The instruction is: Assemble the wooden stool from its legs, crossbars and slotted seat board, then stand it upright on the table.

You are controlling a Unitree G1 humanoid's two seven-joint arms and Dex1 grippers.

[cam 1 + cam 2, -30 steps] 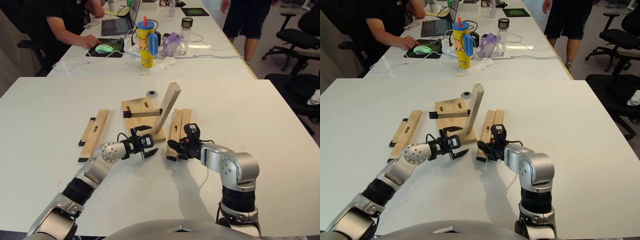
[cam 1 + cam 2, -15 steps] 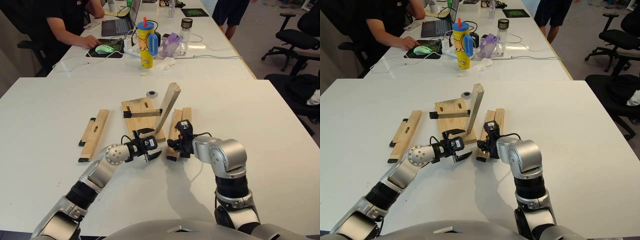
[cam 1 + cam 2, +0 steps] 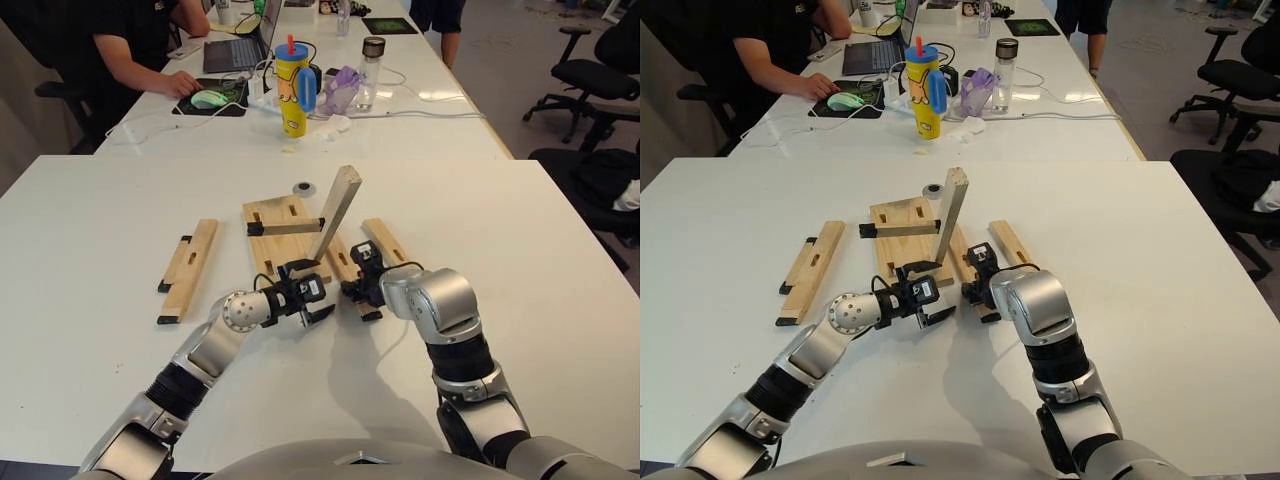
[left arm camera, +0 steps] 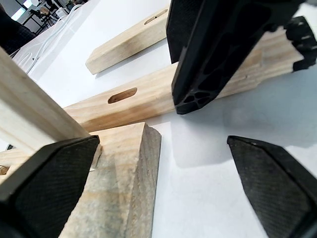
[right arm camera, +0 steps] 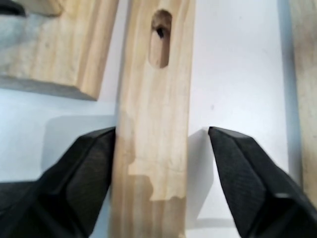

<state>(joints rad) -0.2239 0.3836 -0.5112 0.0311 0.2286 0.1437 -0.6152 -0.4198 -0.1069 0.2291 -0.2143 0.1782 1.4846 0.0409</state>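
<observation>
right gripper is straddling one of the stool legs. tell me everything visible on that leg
The leg is a pale, flat wooden bar with visible grain. It lies flat on the white table, angled close beside the near right corner of the seat board. One oval slot is cut into its top face, and its near end carries a dark tip. The right gripper straddles it, open: one finger at the wood's edge, the other clear of it. A second leg lies apart, splayed to its right.
</observation>
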